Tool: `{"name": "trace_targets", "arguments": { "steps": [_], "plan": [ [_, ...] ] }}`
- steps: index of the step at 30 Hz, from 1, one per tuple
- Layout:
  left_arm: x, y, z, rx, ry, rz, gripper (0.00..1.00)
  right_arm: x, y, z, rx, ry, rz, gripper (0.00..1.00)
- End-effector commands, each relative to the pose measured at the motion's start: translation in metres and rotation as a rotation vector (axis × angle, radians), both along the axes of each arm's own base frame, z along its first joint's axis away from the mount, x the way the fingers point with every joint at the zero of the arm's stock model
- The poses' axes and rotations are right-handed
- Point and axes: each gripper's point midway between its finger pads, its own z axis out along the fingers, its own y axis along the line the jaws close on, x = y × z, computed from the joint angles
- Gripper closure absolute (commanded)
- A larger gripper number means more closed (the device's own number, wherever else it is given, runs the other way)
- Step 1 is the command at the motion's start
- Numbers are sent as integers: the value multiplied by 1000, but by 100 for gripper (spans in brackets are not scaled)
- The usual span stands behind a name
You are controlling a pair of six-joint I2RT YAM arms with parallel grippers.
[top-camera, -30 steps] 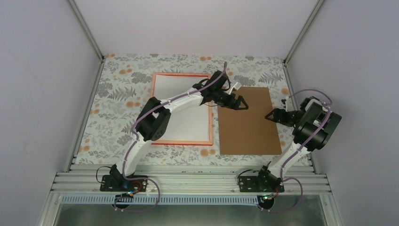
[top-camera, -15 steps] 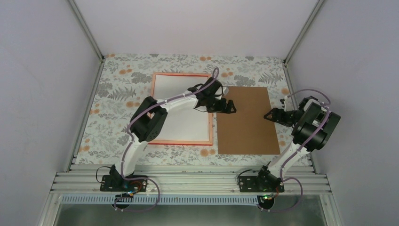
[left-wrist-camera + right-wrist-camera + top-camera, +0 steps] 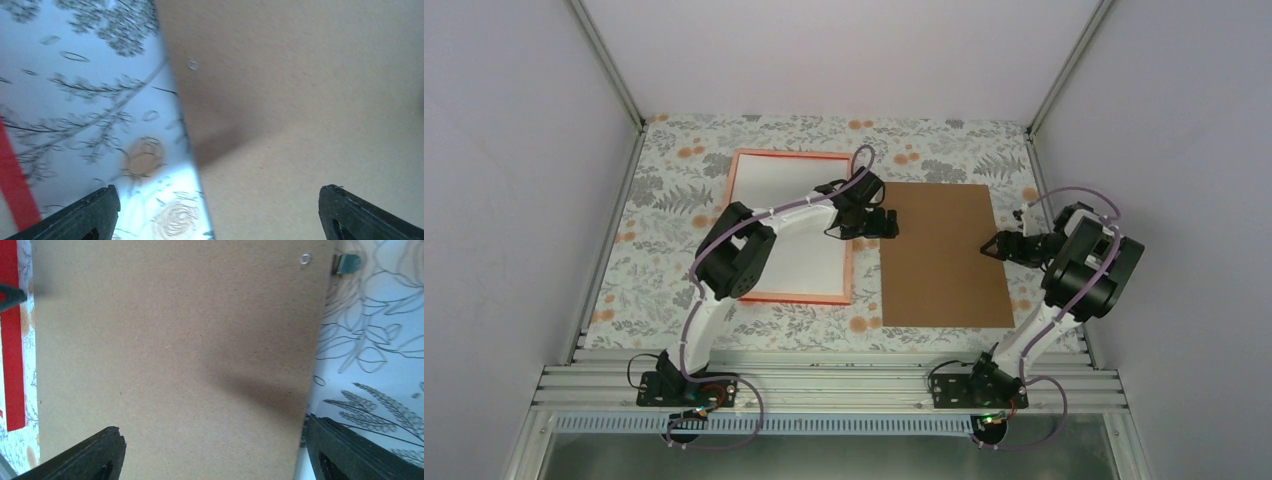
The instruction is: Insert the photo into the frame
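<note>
Frame flat on table, photo white-side-up inside it, board beside it, left gripper spread and empty over board's left edge, right gripper spread above its right edge.

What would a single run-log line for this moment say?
left gripper open at left edge of brown hardboard backing | right gripper open near its right edge | thin red rectangular picture frame flat beside board | nothing held

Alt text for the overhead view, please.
Two arms reach over a floral table: the open left gripper hangs at the left edge of a brown board, the open right gripper at its right edge. A red frame lies left of it.
</note>
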Motion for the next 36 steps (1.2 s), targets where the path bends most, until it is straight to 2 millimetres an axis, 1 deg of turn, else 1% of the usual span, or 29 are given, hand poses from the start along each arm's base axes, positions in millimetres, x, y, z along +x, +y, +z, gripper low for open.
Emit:
{"name": "trace_targets", "arguments": {
  "steps": [1, 4, 7, 10, 11, 13, 15, 16, 19, 22, 26, 29, 31, 33, 35, 36],
  "plan": [
    [-7, 38, -35, 160, 74, 52, 1, -80, 29, -63, 0, 403, 79, 9],
    [-13, 26, -39, 130, 99, 17, 1, -80, 37, -59, 27, 406, 93, 9],
    [-16, 13, -39, 102, 110, -19, 1, -83, 54, -59, 60, 425, 145, 9],
    [-13, 9, -44, 100, 118, -29, 1, -85, 73, -60, 93, 448, 199, 12],
    [-13, 8, -45, 89, 126, -36, 1, -85, 76, -60, 94, 450, 211, 13],
    [-10, 1, -41, 42, 129, -58, 2, -82, 78, -62, 90, 448, 218, 12],
    [-9, -12, -27, -31, 127, -100, 4, -80, 77, -64, 87, 452, 215, 13],
    [-10, -18, -17, -68, 118, -121, 4, -77, 76, -65, 82, 451, 212, 13],
    [-9, -36, 22, -191, 66, -173, 5, -73, 72, -67, 70, 449, 209, 13],
    [-9, -48, 62, -298, 4, -222, 6, -69, 69, -66, 59, 444, 210, 13],
    [-14, -52, 107, -388, -67, -268, 7, -62, 70, -61, 62, 429, 218, 13],
    [-17, -48, 133, -422, -133, -277, 7, -58, 76, -57, 77, 414, 241, 13],
    [-18, -44, 143, -427, -162, -280, 7, -56, 81, -55, 79, 405, 255, 13],
    [-18, -38, 145, -409, -170, -268, 7, -52, 85, -54, 76, 395, 270, 13],
    [-13, -25, 132, -376, -132, -228, 7, -47, 91, -52, 79, 387, 281, 13],
    [-10, -15, 118, -350, -90, -197, 7, -45, 95, -50, 86, 381, 286, 13]
  ]
}}
